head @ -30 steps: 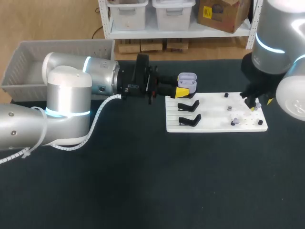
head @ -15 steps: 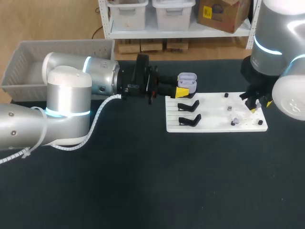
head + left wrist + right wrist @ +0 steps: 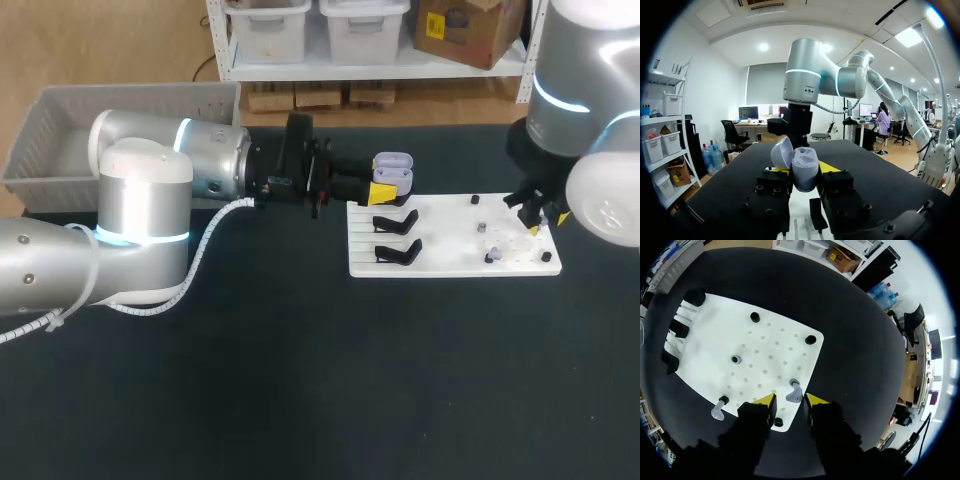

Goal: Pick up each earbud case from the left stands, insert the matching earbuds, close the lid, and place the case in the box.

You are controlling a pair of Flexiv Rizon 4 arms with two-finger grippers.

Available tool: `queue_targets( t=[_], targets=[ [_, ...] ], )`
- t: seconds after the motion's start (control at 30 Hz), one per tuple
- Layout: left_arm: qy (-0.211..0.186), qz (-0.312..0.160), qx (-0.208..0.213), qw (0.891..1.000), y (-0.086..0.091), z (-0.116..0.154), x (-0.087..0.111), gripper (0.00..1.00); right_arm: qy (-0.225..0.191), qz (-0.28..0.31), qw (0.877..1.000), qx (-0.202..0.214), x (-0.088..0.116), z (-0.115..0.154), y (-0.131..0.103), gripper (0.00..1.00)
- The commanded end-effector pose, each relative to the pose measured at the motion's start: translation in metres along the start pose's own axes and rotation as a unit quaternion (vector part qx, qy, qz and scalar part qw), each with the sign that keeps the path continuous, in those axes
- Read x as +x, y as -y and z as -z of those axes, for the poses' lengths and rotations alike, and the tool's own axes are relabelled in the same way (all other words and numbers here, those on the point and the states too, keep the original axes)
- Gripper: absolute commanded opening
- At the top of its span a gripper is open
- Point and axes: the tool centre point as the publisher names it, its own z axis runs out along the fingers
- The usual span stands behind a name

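L claw (image 3: 384, 190) clamped on open lavender case (image 3: 393, 166) at white board's (image 3: 450, 252) far-left corner. R claw (image 3: 790, 401) over board's right end, fingers apart, earbud (image 3: 794, 392) betw. them.

earbud case (image 3: 393, 165): glossy lilac plastic | board (image 3: 455, 262): matt white | table (image 3: 300, 380): black matt cloth

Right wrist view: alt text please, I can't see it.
The open right gripper is above the white board edge, a lilac earbud between its tips. A second earbud sits along that edge; black stands line the far end.
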Motion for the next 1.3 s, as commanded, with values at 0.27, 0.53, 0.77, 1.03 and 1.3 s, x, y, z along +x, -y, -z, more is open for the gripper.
queue_targets(
  t=[0.27,0.53,0.77,1.03,1.3],
  targets=[
    [0.002,-0.001,-0.001,1.000,0.000,0.000,0.001,0.00,-0.001,-0.002,1.000,0.001,-0.003,-0.004,0.003,0.28],
    [0.002,-0.001,-0.001,1.000,0.000,0.000,0.001,0.00,-0.003,0.000,1.000,0.002,-0.004,-0.007,0.003,0.24],
    [0.002,-0.001,-0.001,1.000,0.000,0.000,0.001,0.00,-0.004,0.002,1.000,0.004,-0.005,-0.008,0.003,0.16],
    [0.002,-0.001,-0.001,1.000,0.000,0.000,0.001,0.00,-0.003,0.000,1.000,0.007,-0.003,-0.006,0.003,0.00],
    [0.002,-0.001,-0.001,1.000,0.000,0.000,0.001,0.00,0.010,-0.012,1.000,0.015,0.013,0.025,-0.004,0.00]
  ],
)
